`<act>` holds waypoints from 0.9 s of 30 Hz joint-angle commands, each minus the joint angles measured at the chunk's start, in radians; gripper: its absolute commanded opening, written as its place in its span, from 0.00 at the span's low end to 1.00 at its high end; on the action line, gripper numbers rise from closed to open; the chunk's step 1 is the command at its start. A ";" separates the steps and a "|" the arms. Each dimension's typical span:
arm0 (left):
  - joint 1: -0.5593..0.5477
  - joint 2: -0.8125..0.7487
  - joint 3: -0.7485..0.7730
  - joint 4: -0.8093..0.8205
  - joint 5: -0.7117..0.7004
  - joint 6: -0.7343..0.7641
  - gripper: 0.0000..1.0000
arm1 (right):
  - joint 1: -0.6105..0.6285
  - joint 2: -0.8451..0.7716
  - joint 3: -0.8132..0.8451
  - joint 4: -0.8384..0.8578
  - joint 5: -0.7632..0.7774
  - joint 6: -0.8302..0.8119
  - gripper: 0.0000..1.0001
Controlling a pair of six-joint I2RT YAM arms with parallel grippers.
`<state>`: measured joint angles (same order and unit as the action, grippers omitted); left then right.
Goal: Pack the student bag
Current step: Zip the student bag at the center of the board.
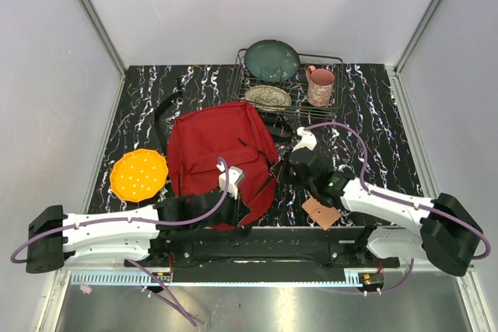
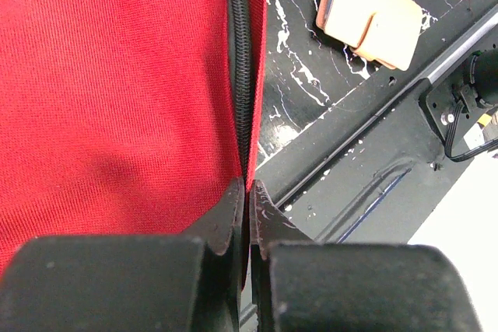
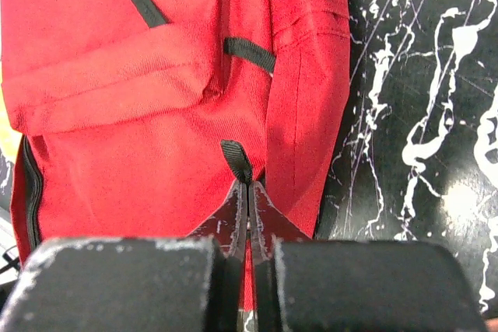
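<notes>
Red student bag [image 1: 214,149] lies flat at the middle of the marbled table [image 1: 373,130]; left gripper [image 2: 247,192] is pressed together on its zippered near edge; right gripper [image 3: 247,190] pinches a black tab [image 3: 233,157] on its right side.

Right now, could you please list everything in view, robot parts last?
student bag: one, red with black trim, table centre
disc: one, orange, left of the bag
wire rack: one, dark, far edge
plate: one, dark teal, in the rack
dish: one, pale patterned, in the rack
mug: one, pink, rack's right end
pouch: one, tan, near edge, right of the bag
table: one, black marbled, under everything
left gripper: one, black, shut on the bag's zipper edge
right gripper: one, black, shut on the bag's black tab
</notes>
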<state>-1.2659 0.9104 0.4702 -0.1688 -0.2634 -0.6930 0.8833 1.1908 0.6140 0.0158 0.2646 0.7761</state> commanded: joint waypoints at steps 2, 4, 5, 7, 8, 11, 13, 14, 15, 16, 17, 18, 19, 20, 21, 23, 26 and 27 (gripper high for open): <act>-0.056 -0.022 -0.038 -0.061 0.009 -0.078 0.00 | -0.087 0.085 0.101 0.104 0.064 -0.078 0.00; -0.073 -0.022 -0.045 -0.054 0.000 -0.092 0.00 | -0.109 0.114 0.127 0.128 0.047 -0.090 0.00; -0.093 -0.021 -0.047 -0.052 -0.011 -0.103 0.00 | -0.131 0.142 0.136 0.136 0.042 -0.092 0.00; -0.110 -0.019 -0.050 -0.049 -0.023 -0.117 0.00 | -0.153 0.174 0.165 0.156 0.027 -0.104 0.00; -0.125 -0.021 -0.053 -0.049 -0.034 -0.126 0.00 | -0.173 0.208 0.176 0.161 0.021 -0.109 0.00; -0.151 -0.027 -0.058 -0.046 -0.056 -0.145 0.00 | -0.196 0.259 0.213 0.182 -0.002 -0.126 0.00; -0.158 -0.028 -0.062 -0.046 -0.060 -0.148 0.00 | -0.207 0.270 0.227 0.200 -0.014 -0.139 0.00; -0.165 -0.033 -0.064 -0.047 -0.057 -0.154 0.00 | -0.207 0.271 0.227 0.207 -0.011 -0.146 0.00; -0.171 -0.036 -0.073 -0.047 -0.056 -0.161 0.00 | -0.216 0.271 0.233 0.205 -0.001 -0.155 0.00; -0.181 -0.041 -0.082 -0.047 -0.060 -0.171 0.00 | -0.224 0.270 0.236 0.197 0.001 -0.156 0.00; -0.200 -0.045 -0.090 -0.047 -0.074 -0.186 0.00 | -0.231 0.268 0.237 0.197 -0.002 -0.156 0.00; -0.207 -0.048 -0.102 -0.044 -0.077 -0.189 0.00 | -0.240 0.268 0.239 0.197 -0.002 -0.155 0.00; -0.211 -0.048 -0.104 -0.044 -0.076 -0.192 0.00 | -0.254 0.268 0.240 0.197 0.004 -0.155 0.00; -0.219 -0.050 -0.107 -0.046 -0.071 -0.197 0.00 | -0.260 0.267 0.240 0.197 0.011 -0.158 0.00; -0.225 -0.047 -0.108 -0.044 -0.069 -0.200 0.00 | -0.270 0.265 0.242 0.194 0.019 -0.161 0.00; -0.253 -0.048 -0.110 -0.044 -0.080 -0.209 0.00 | -0.291 0.248 0.237 0.197 0.022 -0.159 0.00; -0.277 -0.047 -0.116 -0.044 -0.091 -0.224 0.00 | -0.316 0.236 0.233 0.208 0.036 -0.175 0.00; -0.277 -0.047 -0.117 -0.044 -0.092 -0.227 0.00 | -0.320 0.231 0.236 0.208 0.010 -0.179 0.00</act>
<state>-1.4639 0.8742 0.3809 -0.1318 -0.5217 -0.8684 0.6777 1.4620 0.7826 0.0639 0.0326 0.6662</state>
